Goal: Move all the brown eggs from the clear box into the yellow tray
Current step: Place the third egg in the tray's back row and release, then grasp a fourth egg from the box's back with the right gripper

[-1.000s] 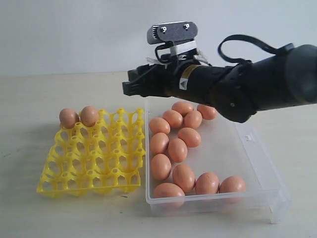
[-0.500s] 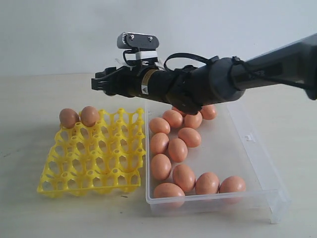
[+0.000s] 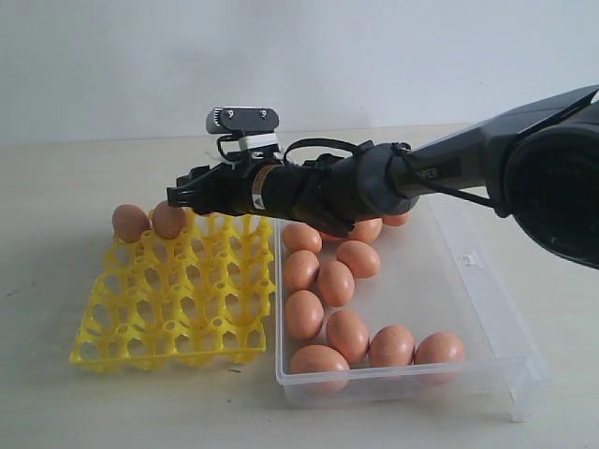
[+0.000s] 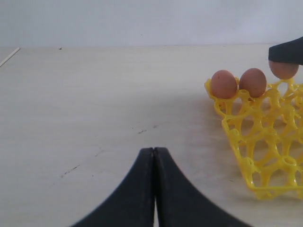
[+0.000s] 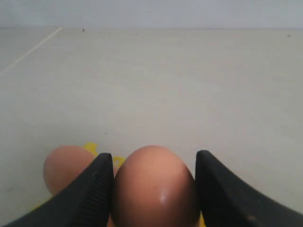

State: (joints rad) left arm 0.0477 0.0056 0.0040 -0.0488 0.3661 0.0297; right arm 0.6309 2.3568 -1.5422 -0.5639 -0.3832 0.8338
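Note:
My right gripper is shut on a brown egg, which fills the space between its two fingers. It hangs over the far row of the yellow tray, beside two brown eggs seated in the far left cups. The left wrist view shows the held egg just above the tray. Several more brown eggs lie in the clear box. My left gripper is shut and empty, over bare table beside the tray.
The right arm stretches across the clear box's far end toward the tray. Most tray cups stand open. The tray and the box sit side by side on a pale table with a plain wall behind.
The right arm has swung left and lower, carrying its egg from above the clear box's far end to above the tray's far row. The left gripper has not visibly moved.

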